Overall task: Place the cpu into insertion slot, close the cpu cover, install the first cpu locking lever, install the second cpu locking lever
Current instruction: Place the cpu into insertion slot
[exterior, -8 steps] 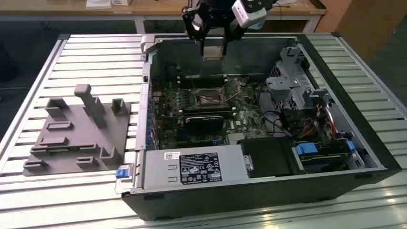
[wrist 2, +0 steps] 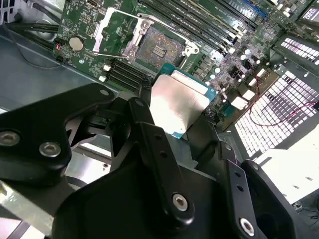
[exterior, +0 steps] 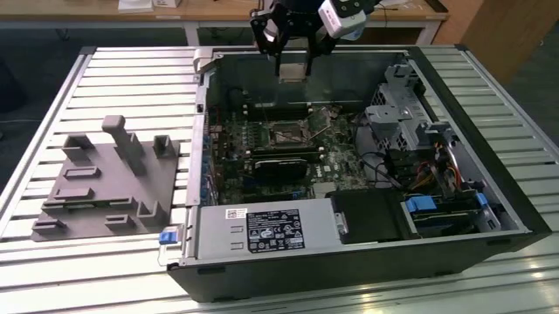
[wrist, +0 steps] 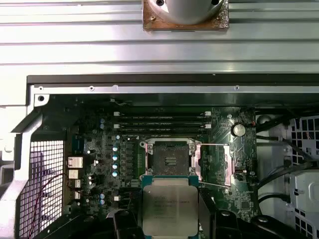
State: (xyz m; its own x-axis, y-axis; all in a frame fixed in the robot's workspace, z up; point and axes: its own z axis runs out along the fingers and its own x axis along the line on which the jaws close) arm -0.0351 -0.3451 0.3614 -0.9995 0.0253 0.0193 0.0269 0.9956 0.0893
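The gripper (exterior: 292, 67) hangs up high and points straight down. Its two black fingers (wrist 2: 149, 134) press on the sides of the cpu (wrist 2: 177, 107) and hold it.

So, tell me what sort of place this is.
Most likely a robotics lab bench for computer assembly: an open desktop case lies on a slatted metal table, a grey slotted fixture sits beside it, and the end effector holds the cpu above the motherboard.
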